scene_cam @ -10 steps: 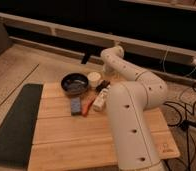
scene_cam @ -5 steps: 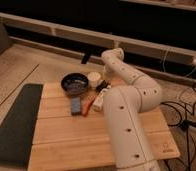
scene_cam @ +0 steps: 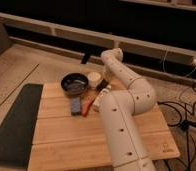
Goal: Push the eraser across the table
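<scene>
The table [scene_cam: 56,145] is a light-wood plank top. On it, left of centre, lies a blue-grey rectangular block, the eraser [scene_cam: 76,105], with a red-orange object [scene_cam: 90,104] beside it. My white arm rises from the table's front, bends at the right and reaches back toward the far edge. Its dark gripper [scene_cam: 104,85] hangs low over the table just right of a white cup [scene_cam: 94,78], behind and to the right of the eraser and apart from it. The gripper is shut and holds nothing that I can see.
A dark bowl [scene_cam: 74,83] sits at the table's far edge, left of the cup. A small white object [scene_cam: 104,93] lies by the arm. A dark grey mat [scene_cam: 16,125] runs along the table's left side. Cables [scene_cam: 183,107] trail on the floor at right.
The arm's upper links have shifted slightly left and the elbow has dropped a little. The gripper stays near the cup. The eraser and the other objects have not moved.
</scene>
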`<act>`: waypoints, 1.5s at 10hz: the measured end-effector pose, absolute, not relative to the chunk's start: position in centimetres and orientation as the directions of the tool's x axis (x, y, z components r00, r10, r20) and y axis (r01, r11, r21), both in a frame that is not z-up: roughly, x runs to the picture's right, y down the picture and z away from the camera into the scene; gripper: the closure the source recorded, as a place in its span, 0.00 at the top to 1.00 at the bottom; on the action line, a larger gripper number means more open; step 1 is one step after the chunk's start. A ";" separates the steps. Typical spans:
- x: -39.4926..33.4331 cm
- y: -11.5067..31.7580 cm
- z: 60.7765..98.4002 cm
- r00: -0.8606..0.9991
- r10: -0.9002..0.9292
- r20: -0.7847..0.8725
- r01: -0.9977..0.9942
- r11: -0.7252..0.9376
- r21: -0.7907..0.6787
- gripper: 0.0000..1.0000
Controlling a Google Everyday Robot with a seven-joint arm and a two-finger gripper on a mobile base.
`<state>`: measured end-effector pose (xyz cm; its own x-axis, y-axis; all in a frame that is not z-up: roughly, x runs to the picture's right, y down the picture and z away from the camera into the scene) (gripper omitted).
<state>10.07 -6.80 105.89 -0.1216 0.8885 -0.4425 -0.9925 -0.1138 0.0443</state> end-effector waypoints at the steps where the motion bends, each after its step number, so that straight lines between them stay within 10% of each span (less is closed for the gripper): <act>1: 9.8 -8.6 106.5 -0.114 0.915 -0.386 -0.993 -0.110 0.031 0.00; 5: 8.0 -21.6 103.0 -0.128 0.988 -0.084 -0.989 -0.133 -0.065 0.00; 15: 8.0 -20.8 99.8 -0.131 0.984 -0.121 -0.991 -0.126 0.042 0.00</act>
<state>7.97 -20.84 99.80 -0.1307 0.9840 -0.1213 -0.9911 -0.1264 0.0424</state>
